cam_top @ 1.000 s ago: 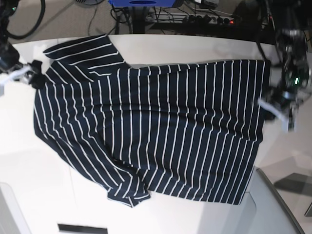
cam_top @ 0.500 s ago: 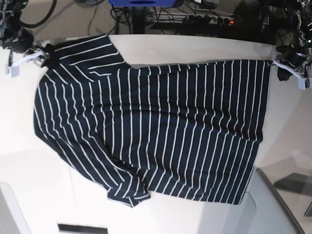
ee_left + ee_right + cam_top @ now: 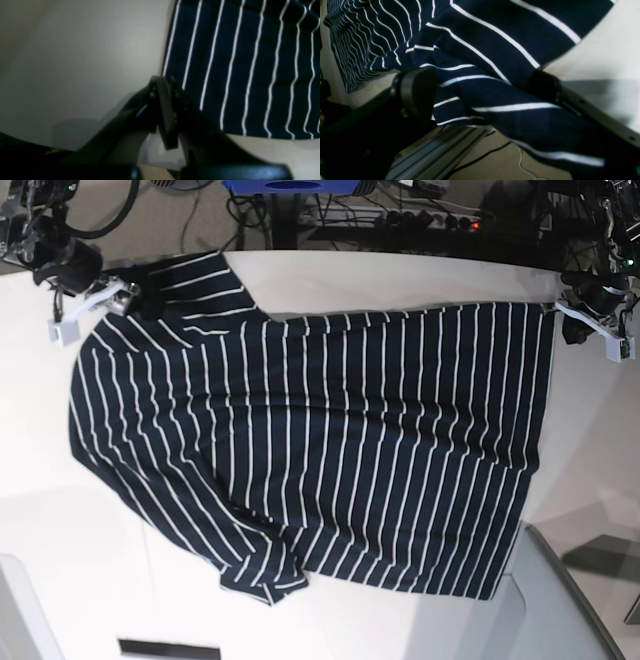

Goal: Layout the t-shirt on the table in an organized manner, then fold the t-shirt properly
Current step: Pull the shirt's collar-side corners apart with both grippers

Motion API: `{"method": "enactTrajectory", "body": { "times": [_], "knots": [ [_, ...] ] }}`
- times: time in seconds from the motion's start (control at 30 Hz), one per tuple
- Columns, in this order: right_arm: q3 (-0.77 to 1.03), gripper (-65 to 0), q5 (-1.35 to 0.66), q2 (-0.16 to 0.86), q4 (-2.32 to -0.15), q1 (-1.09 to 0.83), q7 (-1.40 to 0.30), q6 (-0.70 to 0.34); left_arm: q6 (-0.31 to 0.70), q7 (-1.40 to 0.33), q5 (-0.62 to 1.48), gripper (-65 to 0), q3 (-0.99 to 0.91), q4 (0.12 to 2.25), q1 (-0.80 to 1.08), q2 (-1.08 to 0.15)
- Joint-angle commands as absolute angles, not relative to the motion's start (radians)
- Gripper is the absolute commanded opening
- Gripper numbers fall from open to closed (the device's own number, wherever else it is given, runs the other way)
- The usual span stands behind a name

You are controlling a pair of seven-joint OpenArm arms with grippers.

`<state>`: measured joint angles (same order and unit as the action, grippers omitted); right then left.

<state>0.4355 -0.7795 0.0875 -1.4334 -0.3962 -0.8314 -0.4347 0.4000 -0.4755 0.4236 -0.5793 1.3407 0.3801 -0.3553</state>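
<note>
Fingers first: the right gripper (image 3: 480, 87) stands with its two dark pads wide apart, one pad (image 3: 417, 92) on each side of a bunched fold of the dark navy, white-striped soft fabric t-shirt (image 3: 320, 440), the cloth lying between them but not pinched, so nothing is held yet. The left gripper (image 3: 163, 100) has its black fingers pressed flat together on nothing, its tips just beside the shirt's hem edge over the bare large smooth white table (image 3: 60, 560). The shirt lies spread across the tabletop, its hem toward the left gripper's side and its sleeves and shoulders toward the right gripper's side; the far sleeve reaches the table's far rim, and the near sleeve is tucked in a small fold at the shirt's front edge. The step in hand looks like taking hold of the far sleeve to straighten it. To do that well, the right pads should probably close on a single clean layer near the sleeve's edge, not the whole bunch, then draw outward low over the table so the stripes run straight. From the base view, the right arm (image 3: 60, 250) reaches in from the far corner, wrist angled down; the left arm (image 3: 595, 305) hangs at the opposite far corner, off the cloth.
</note>
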Motion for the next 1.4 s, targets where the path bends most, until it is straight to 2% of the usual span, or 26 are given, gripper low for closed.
{"method": "enactTrajectory", "body": {
  "times": [0.0,0.1,0.27,0.63,0.67,0.8,0.93,0.97,1.1,1.13,1.17,1.23,1.3,1.37],
  "knots": [
    [0.441,-18.2,-0.768,0.093,-1.442,-0.421,-0.854,-0.43,0.403,-0.456,0.432,-65.0,-0.582,1.356,0.381,-0.377],
    [0.435,-21.8,-0.768,0.093,-1.443,-0.45,-0.857,-0.43,0.403,-0.456,0.432,-65.0,-0.582,1.354,0.383,-0.375],
    [0.438,-17.6,-0.768,0.093,-1.442,-0.475,-0.895,-0.432,0.403,-0.458,0.432,-65.0,-0.585,1.354,0.383,-0.375],
    [0.441,-19.1,-0.769,0.093,-1.442,-0.483,-0.897,-0.432,0.403,-0.458,0.432,-65.0,-0.581,1.353,0.383,-0.375],
    [0.441,-21.5,-0.769,0.093,-1.442,-0.483,-0.898,-0.432,0.403,-0.458,0.432,-65.0,-0.581,1.353,0.383,-0.375],
    [0.441,-39.0,-0.769,0.093,-1.442,-0.481,-0.898,-0.432,0.403,-0.458,0.432,-65.0,-0.581,1.353,0.383,-0.369],
    [0.441,-61.1,-0.769,0.093,-1.44,-0.481,-0.895,-0.432,0.404,-0.458,0.432,-65.0,-0.579,1.353,0.383,-0.354],
    [0.441,-63.6,-0.769,0.093,-1.44,-0.481,-0.895,-0.432,0.404,-0.458,0.432,-65.0,-0.579,1.351,0.383,-0.349],
    [0.441,-64.1,-0.769,0.093,-1.44,-0.481,-0.895,-0.432,0.404,-0.458,0.432,-65.0,-0.587,1.32,0.383,-0.335],
    [0.441,-64.1,-0.769,0.093,-1.44,-0.481,-0.895,-0.432,0.404,-0.458,0.435,-58.4,-0.587,1.317,0.383,-0.335],
    [0.441,-64.1,-0.769,0.093,-1.437,-0.481,-0.895,-0.432,0.404,-0.458,0.437,-48.7,-0.587,1.313,0.384,-0.334],
    [0.438,-64.1,-0.769,0.093,-1.435,-0.481,-0.895,-0.432,0.406,-0.455,0.44,-33.2,-0.587,1.308,0.4,-0.321],
    [0.437,-64.2,-0.769,0.094,-1.435,-0.481,-0.895,-0.432,0.406,-0.452,0.44,-23.4,-0.587,1.311,0.406,-0.308],
    [0.437,-64.2,-0.769,0.094,-1.435,-0.481,-0.895,-0.432,0.406,-0.452,0.44,-19.3,-0.588,1.311,0.409,-0.288]
  ]
}}
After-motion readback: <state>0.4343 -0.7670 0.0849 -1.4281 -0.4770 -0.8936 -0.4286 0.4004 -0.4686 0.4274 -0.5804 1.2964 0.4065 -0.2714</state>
